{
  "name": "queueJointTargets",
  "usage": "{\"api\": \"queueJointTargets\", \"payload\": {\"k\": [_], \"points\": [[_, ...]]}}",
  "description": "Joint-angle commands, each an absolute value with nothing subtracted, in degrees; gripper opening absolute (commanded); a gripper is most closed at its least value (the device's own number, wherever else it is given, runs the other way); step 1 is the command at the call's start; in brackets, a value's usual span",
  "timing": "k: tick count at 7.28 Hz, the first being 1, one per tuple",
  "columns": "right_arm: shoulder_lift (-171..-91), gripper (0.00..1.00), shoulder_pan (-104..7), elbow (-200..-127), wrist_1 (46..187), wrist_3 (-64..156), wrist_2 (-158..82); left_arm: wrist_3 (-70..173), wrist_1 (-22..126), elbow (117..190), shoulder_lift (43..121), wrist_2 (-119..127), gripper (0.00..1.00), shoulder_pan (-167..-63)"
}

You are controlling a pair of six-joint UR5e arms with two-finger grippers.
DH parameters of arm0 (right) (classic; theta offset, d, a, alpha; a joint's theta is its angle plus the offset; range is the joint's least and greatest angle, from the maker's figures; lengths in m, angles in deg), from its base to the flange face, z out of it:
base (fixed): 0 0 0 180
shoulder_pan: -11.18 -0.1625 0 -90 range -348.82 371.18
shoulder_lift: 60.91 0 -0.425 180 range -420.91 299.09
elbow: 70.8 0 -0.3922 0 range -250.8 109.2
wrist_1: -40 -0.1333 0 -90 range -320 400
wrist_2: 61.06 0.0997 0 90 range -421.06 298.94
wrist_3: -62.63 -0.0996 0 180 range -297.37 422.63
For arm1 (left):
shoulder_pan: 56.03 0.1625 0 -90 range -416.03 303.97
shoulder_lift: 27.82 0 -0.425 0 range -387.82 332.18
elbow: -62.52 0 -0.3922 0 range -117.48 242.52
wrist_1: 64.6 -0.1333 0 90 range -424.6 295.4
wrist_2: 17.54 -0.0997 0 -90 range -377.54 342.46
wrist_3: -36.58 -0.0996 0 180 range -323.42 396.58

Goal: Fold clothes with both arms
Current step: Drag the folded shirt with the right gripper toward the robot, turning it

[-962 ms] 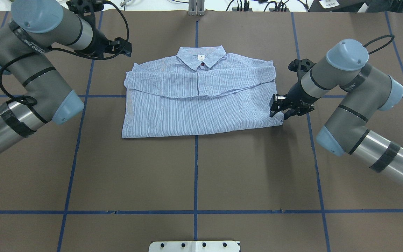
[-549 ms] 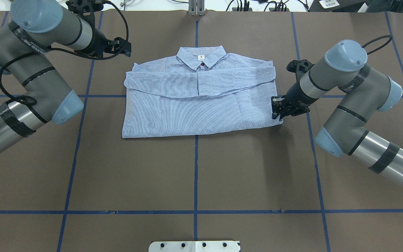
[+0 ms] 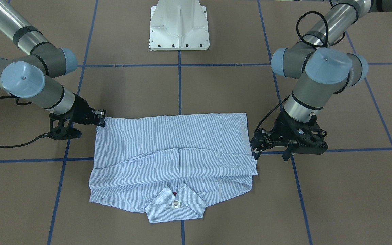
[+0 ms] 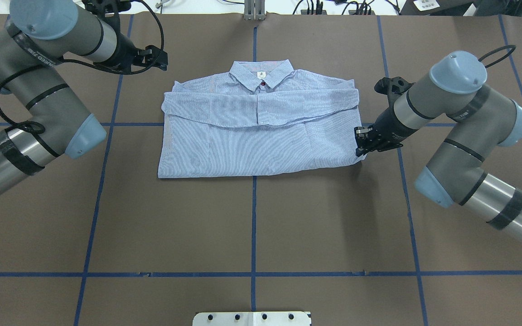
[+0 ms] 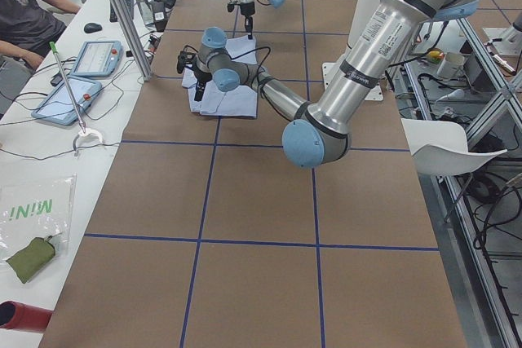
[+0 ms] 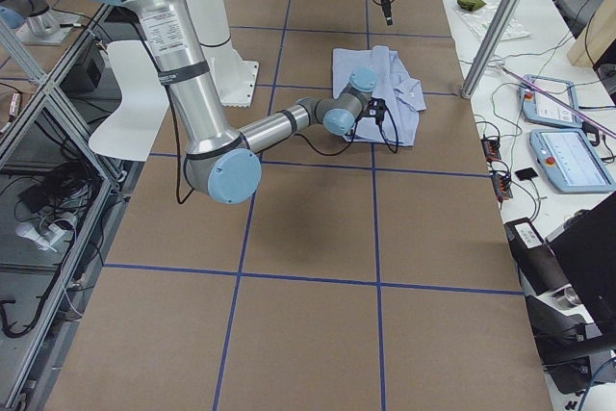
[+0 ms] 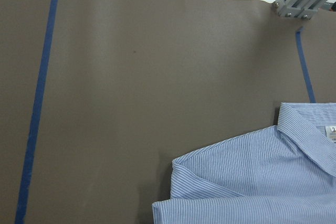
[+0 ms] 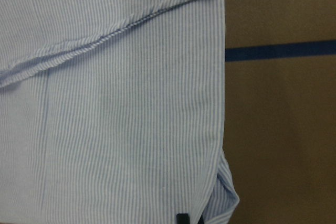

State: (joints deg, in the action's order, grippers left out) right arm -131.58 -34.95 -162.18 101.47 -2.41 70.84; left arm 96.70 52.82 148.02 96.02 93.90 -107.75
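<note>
Green "MINI", reversed, on clear plastic bag (image 5: 33,211)

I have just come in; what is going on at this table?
Shirt folding is under way. A light blue striped shirt lies flat on the brown table, already folded partway. The right gripper seems to pinch its near right corner; the left gripper hangs open off its far left corner, holding nothing.

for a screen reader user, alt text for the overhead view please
A folded light blue striped shirt lies flat, collar farthest from the robot, on a brown table with blue tape lines. The right gripper is at the shirt's near right corner; the left gripper is open beside the far left shoulder, apart from it.
</note>
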Motion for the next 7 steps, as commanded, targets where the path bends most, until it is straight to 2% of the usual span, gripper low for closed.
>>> {"api": "queueJointTargets", "payload": {"k": [1,3,6,7], "points": [[-137.8,0.00,-33.2,-170.8,101.4,-2.5,71.6,96.7,52.8,148.0,96.0,93.9,0.99,-108.2],[-141.4,0.00,-31.1,-173.8,101.3,-2.5,71.5,96.7,52.8,148.1,96.0,93.9,0.99,-108.2],[-156.3,0.00,-25.3,-187.9,101.3,-2.7,71.9,97.2,52.8,148.4,96.2,94.0,0.99,-108.0],[-160.1,0.00,-22.6,-190.5,101.3,-3.5,72.0,97.2,52.8,148.4,96.2,94.0,0.99,-108.0]]}}
